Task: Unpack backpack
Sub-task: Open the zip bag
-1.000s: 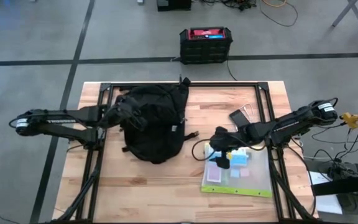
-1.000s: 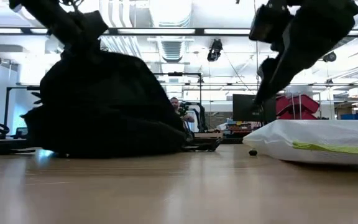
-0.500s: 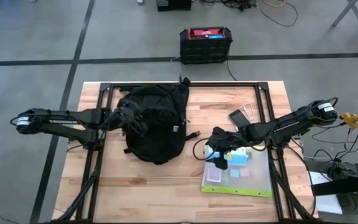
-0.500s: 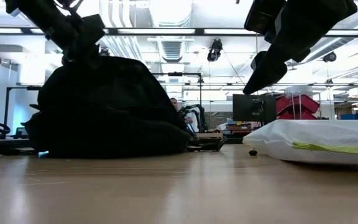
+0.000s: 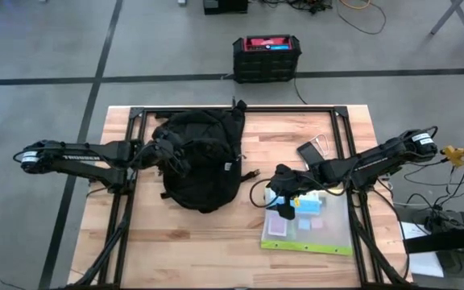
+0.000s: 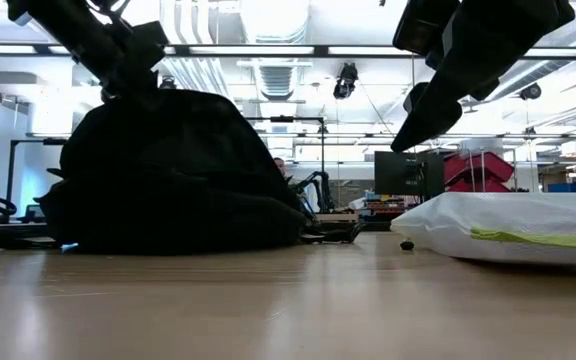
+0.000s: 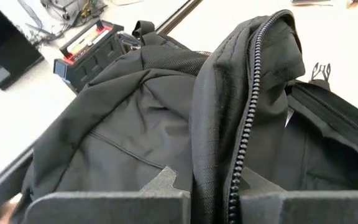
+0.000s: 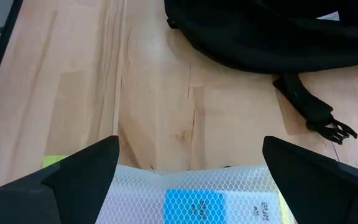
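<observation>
Backpack, black and rounded, lies on the left half of the wooden worktop, toward the far edge, with a buckled strap trailing onto the wood on its right side. The left arm reaches in from the left, and the left tool sits at the backpack's left side. In the left wrist view its two dark fingers are pressed in on a raised fold of black fabric that carries a zipper, pinching the backpack there. In the low view this arm comes down onto the top of the backpack's mound.

The right arm reaches in from the right, and the right tool hangs over the far left corner of a clear mesh pouch with a yellow-green edge, lying flat on the right half of the worktop. Its fingers are spread wide apart, with a blue item inside the pouch showing between them; in the low view the tool is raised clear of the pouch. A small dark device lies on the worktop beyond the pouch. A black-and-red hard box stands on the floor past the far edge.
</observation>
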You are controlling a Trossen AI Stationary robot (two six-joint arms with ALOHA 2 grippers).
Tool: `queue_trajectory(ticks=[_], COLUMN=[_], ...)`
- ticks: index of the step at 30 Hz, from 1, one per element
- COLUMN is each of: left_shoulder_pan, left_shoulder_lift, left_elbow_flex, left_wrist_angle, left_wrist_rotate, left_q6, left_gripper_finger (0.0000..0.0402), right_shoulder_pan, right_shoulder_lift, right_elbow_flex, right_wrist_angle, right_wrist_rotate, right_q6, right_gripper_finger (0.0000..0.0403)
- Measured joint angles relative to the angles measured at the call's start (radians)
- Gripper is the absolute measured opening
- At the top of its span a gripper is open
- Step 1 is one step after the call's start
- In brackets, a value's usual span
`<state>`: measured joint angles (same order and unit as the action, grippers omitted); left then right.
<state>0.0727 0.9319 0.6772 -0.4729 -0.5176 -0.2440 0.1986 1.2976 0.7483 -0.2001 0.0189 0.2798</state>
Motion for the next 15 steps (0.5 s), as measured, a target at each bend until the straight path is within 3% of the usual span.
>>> queue_trajectory(ticks=[8, 12, 15], left_shoulder_pan=[0.000, -0.001, -0.005], left_shoulder_lift=[-0.034, -0.052, -0.073], left_elbow_flex=[0.000, 0.044, 0.093], left_wrist_angle=[0.022, -0.025, -0.011], left_wrist_rotate=[-0.003, 0.009, 0.109], left_q6=[0.225, 0.248, 0.260], left_gripper_finger=[0.0017, 0.0056, 0.0102], right_shoulder_pan=[-0.001, -0.001, -0.001], right_shoulder_lift=[0.005, 0.008, 0.008], right_elbow_flex=[-0.001, -0.001, 0.000], right_wrist_angle=[0.063, 0.203, 0.261], right_wrist_rotate=[0.009, 0.009, -0.001], right_q6=[-0.008, -0.011, -0.011], right_gripper_finger=[0.0385, 0.0385, 0.0385])
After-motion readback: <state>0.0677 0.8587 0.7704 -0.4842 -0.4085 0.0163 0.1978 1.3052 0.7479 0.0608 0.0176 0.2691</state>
